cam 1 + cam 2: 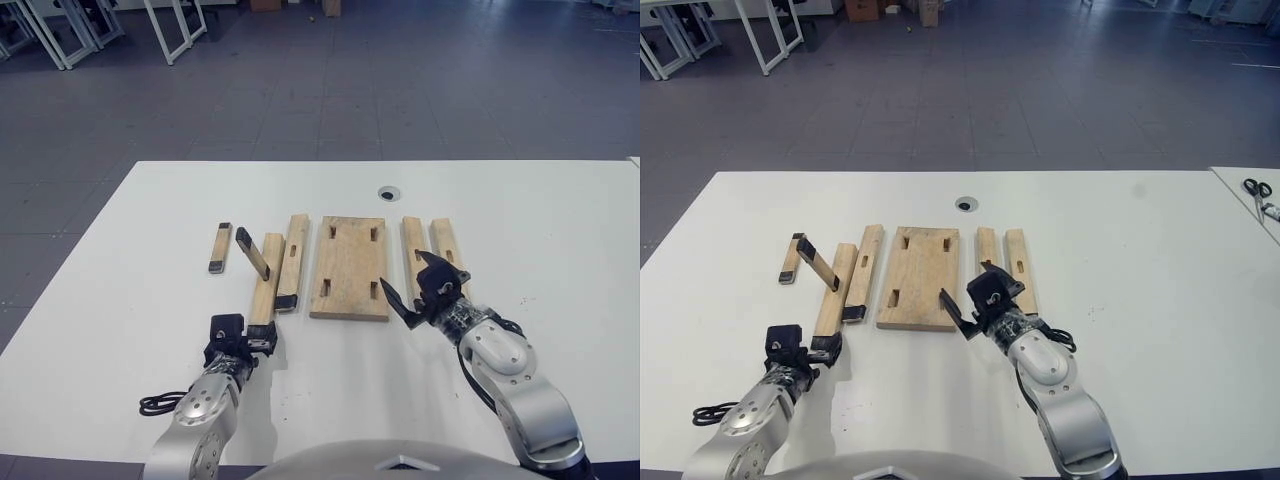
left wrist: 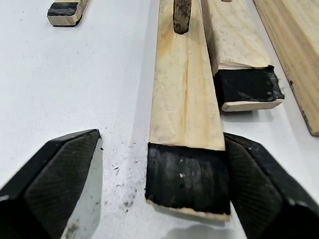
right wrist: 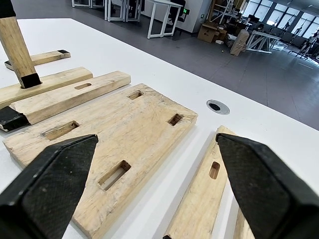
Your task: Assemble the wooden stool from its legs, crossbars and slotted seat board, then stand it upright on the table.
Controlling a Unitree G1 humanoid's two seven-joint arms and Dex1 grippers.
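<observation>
**Mostly flat: stool parts laid out in a row, both sets of fingers released**

Desk (image 1: 560, 230), white. Board (image 1: 350, 265) lies flat at the middle, four slots facing up.

Left of board: two legs side by side, black-capped ends toward the robot. Inner left leg (image 1: 293, 260) lies just beside the board. Outer left leg (image 1: 266, 280) lies next to it, reaching nearer the robot. Tilted crossbar (image 1: 253, 253) stands planted in the outer leg's slot, leaning away to the left. Loose crossbar (image 1: 220, 247) lies flat farther left, apart from the rest.

Right of board: two right legs (image 1: 413, 255), close together, slots up.

Left gripper (image 1: 245, 335) sits low at the outer left leg's black end. Fingers (image 2: 60, 184) spread, one on each side of that end. One is right up against the cap, the other well clear of it. Nothing clamped.

Right gripper (image 1: 415, 290) hangs over the board's near right corner and the nearer right leg, spread wide, holding nothing. It does not touch the wood.

Round grommet (image 1: 388, 192) in the desk beyond the board. Scissors (image 1: 1257, 187) on a neighbouring surface at far right.
</observation>
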